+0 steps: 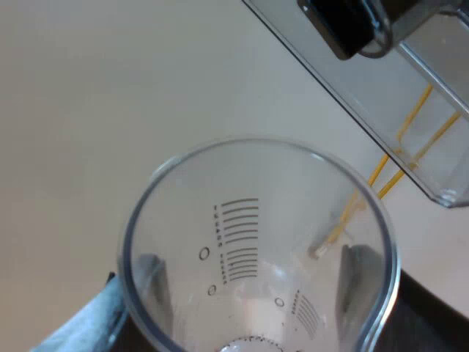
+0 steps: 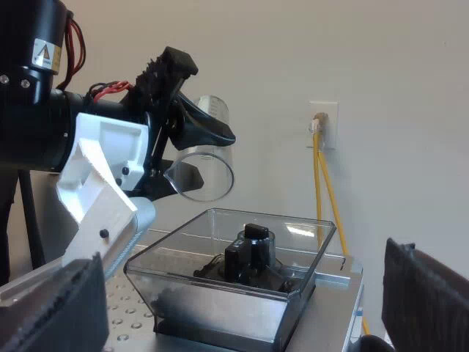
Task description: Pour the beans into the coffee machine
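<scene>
A: Left wrist camera's jammed right up against the measuring glass (image 1: 256,249), peering through it toward the bean hopper (image 1: 410,110)!
B: Right wrist camera sits farther off, level, facing that same glass and hopper.

the espresso machine's top (image 2: 333,312) is the one carrying surface in view: flat silver metal, with rows of small holes beside the hopper's foot and a raised edge behind it. the clear bean hopper (image 2: 234,282) stands directly on it, upright and lidless, with a black part (image 2: 249,249) at its centre.
</scene>
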Controlling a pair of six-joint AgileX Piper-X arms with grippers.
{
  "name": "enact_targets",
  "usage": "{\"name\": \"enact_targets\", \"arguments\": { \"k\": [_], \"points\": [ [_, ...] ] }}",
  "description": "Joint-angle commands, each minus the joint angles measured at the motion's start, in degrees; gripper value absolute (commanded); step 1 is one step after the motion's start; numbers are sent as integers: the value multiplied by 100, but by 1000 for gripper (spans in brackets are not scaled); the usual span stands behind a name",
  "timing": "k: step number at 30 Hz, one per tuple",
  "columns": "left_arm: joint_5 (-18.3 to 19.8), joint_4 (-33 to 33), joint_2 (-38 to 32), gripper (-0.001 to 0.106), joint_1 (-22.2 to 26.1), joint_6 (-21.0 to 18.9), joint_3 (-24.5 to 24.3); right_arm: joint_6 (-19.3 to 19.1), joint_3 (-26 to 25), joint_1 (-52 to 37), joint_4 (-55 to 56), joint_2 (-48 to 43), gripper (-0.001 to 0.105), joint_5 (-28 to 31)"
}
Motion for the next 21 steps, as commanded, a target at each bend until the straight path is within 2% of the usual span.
{"name": "enact_targets", "arguments": {
  "k": [1, 2, 3, 5, 6, 8, 9, 10, 11, 12, 17, 18, 20, 21],
  "points": [
    [-4, -69, -83, 0, -28, -489, -41, -79, -41, 8, -29, -16, 78, -7],
    [-20, -69, -85, 0, -28, -582, -41, -79, -41, 8, -29, -16, 78, -7],
    [-414, -70, -96, 0, -28, -1795, -41, -79, -41, 8, -29, -16, 78, -7],
    [-668, -70, -90, 0, -28, -2399, -41, -79, -41, 8, -29, -16, 78, -7],
    [-1082, -70, -112, 0, -28, -3266, -41, -79, -41, 8, -29, -16, 78, -7],
    [-1531, -92, -133, 0, -28, -4151, -41, -79, -41, 8, -29, -16, 78, -7],
    [-1580, -101, -146, 0, -28, -4245, -41, -79, -41, 8, -29, -16, 78, -7],
    [-1905, -126, -184, 0, -28, -5097, -41, -79, -29, 8, -29, 4, 78, -7],
    [-1958, -100, -216, 0, -28, -5321, -41, -79, -7, 8, -29, 3, 78, -21],
    [-2033, -65, -267, 0, -28, -5735, -41, -79, 26, 8, -29, 3, 78, -86],
    [-2034, 20, -477, 0, -28, -6539, -41, -79, 70, 8, -29, 3, 78, -513],
    [-2034, 77, -611, 0, -28, -6892, -41, -79, 70, 8, -29, 3, 78, -566],
    [-2019, 222, -745, 0, -28, -7234, -41, -79, 70, 8, -29, 3, 78, -769],
    [-1955, 442, -871, 0, -28, -7602, -41, -79, 70, 8, -29, 3, 78, -838]
  ]
}}
